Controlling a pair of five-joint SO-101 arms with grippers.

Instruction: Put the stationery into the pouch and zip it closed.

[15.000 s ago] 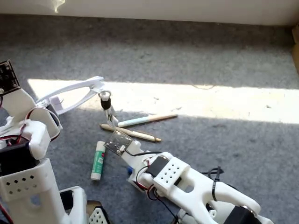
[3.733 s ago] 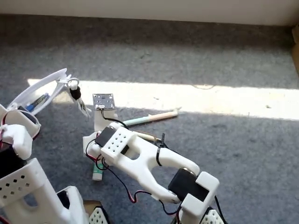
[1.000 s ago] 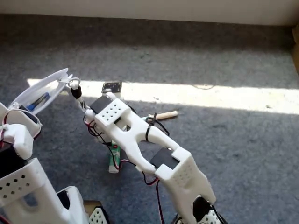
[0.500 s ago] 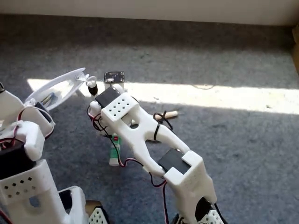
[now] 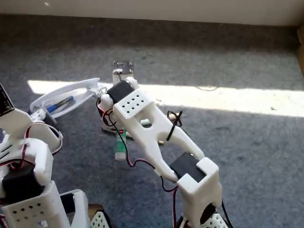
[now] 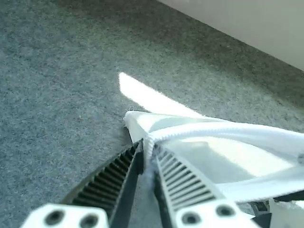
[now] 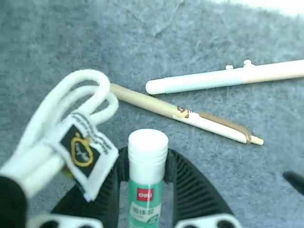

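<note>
Over the carpet [image 5: 237,57], left hand [image 6: 145,148] tight on pouch [image 6: 213,130], right hand [image 7: 147,153] tight on glue stick [image 7: 147,192].

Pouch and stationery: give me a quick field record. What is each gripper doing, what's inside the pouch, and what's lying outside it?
left gripper: shut on one end of the pouch
right gripper: shut on the glue stick
inside pouch: blue pen
outside pouch: beige pen and pale blue pen, lying loose side by side
pouch mouth: looks unzipped
</note>
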